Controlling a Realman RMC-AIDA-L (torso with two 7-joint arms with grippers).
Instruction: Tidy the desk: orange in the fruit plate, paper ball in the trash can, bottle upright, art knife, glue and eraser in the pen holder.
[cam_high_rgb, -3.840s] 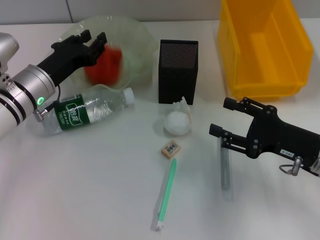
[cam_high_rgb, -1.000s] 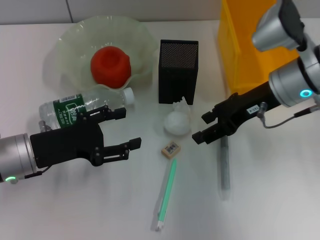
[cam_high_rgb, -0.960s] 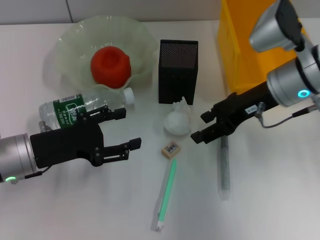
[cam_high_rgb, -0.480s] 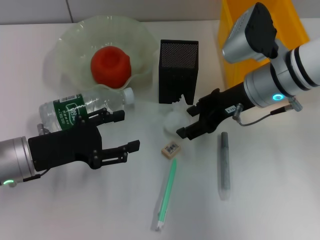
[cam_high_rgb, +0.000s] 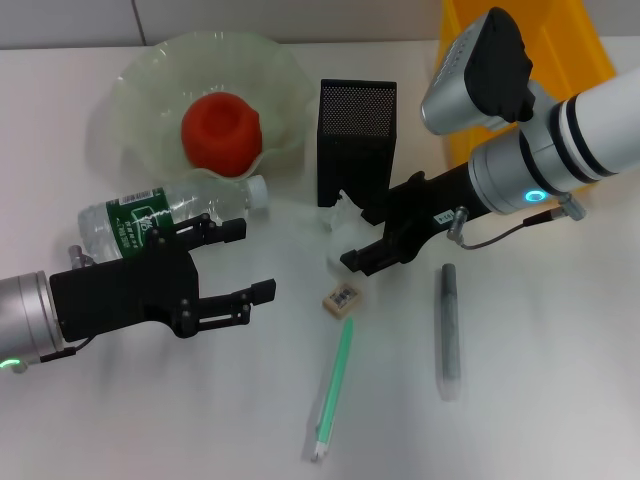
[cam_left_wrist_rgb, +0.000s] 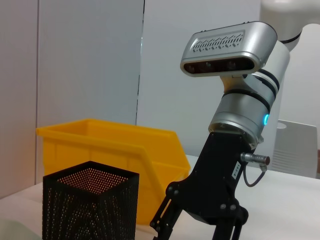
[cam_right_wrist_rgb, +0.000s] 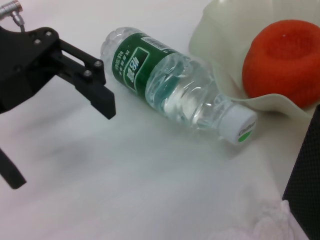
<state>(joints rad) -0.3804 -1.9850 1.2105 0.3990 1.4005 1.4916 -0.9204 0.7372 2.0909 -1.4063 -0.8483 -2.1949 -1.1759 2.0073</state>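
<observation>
Just before the tall black mesh pen holder (cam_high_rgb: 356, 140), the right gripper (cam_high_rgb: 362, 238) straddles the crumpled white paper ball (cam_high_rgb: 338, 225), jaws apart; beige eraser (cam_high_rgb: 341, 298) close by; left gripper (cam_high_rgb: 240, 262) open, empty.

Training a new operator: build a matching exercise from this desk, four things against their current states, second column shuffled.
1. orange
2. bottle
3. eraser
4. trash can

A. lying on its side
B. flat on the desk beside a green pen
C. resting in the fruit plate
D. standing behind the right gripper

Pairs: 1-C, 2-A, 3-B, 4-D
</observation>
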